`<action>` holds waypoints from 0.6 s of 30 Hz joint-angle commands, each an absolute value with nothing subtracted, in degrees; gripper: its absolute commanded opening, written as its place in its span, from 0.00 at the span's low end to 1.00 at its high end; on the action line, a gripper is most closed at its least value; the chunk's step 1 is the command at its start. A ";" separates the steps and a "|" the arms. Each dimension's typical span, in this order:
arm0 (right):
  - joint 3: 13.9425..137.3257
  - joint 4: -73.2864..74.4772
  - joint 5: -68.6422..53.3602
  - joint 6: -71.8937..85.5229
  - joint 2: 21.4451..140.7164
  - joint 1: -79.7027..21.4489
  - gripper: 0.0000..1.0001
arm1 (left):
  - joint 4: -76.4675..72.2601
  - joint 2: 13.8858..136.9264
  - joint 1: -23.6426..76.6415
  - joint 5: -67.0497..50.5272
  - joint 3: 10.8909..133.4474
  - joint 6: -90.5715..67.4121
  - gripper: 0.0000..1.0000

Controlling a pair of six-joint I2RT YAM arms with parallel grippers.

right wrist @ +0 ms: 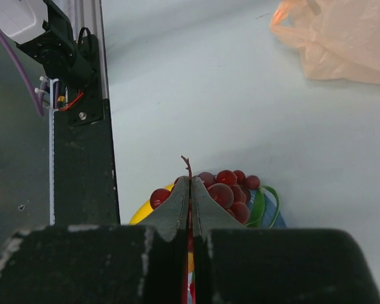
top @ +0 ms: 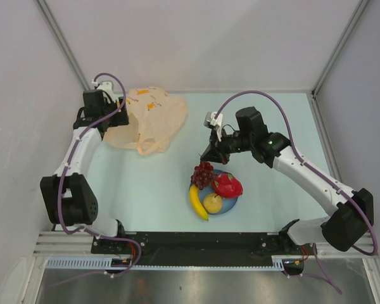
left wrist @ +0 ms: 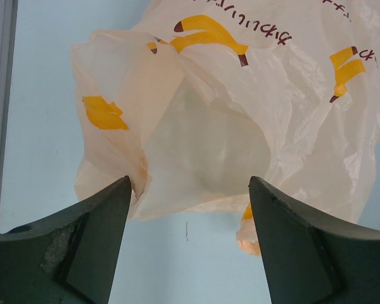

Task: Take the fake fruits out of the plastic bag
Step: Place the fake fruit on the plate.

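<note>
A: Entry, right gripper [right wrist: 190, 182]. Fingers pressed flat together, no gap. The grapes [right wrist: 227, 187] lie directly under the tips, and their stem [right wrist: 186, 163] pokes up just past them. Are you holding it?

B: The wrist view does not show whether the stem is pinched or only stands behind the tips, so treat it as pinched. The bunch sits at the edge of the plate [top: 233, 206] nearest that gripper. It is just beside the banana [top: 197, 202] and the dragon fruit [top: 227, 185]. The pear [top: 213, 202] lies beyond them, farther from the tips.

A: So the step in hand is setting down the last of the fruits?

B: Likely, as I read it, since all four are on or against the plate. To do it well, part the fingers before you lift. Then rise straight up with no sideways drag. The bunch is at the rim, and a snagged stem could tip it onto the table [right wrist: 209, 95].

A: And the left gripper [left wrist: 190, 187]?

B: Spread wide, gripping nothing. The bag [left wrist: 240, 120] lies slack just ahead of its fingertips, with one fold right at a tip. No lump of fruit shows through the film, though the folds hide some of it. Nudge it only if you need to check.
</note>
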State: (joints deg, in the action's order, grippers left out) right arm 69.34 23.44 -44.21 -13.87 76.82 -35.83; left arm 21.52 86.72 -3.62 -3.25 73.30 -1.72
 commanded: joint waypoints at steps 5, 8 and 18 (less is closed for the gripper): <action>69.70 26.80 -46.14 -16.96 73.74 -35.42 0.00 | 20.04 87.80 -3.43 -4.66 76.46 -2.99 0.80; 69.78 28.12 -46.58 -17.40 73.92 -34.54 0.00 | 19.95 88.59 -3.43 -4.92 76.90 -3.08 0.80; 69.52 36.47 -48.07 -26.01 74.97 -32.96 0.01 | 20.13 90.26 -2.38 -5.19 77.87 -3.08 0.80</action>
State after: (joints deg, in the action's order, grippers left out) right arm 69.21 32.88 -45.45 -21.23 75.72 -33.65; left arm 21.50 89.84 -3.27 -3.90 74.94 -2.15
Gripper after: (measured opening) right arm 0.010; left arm 0.803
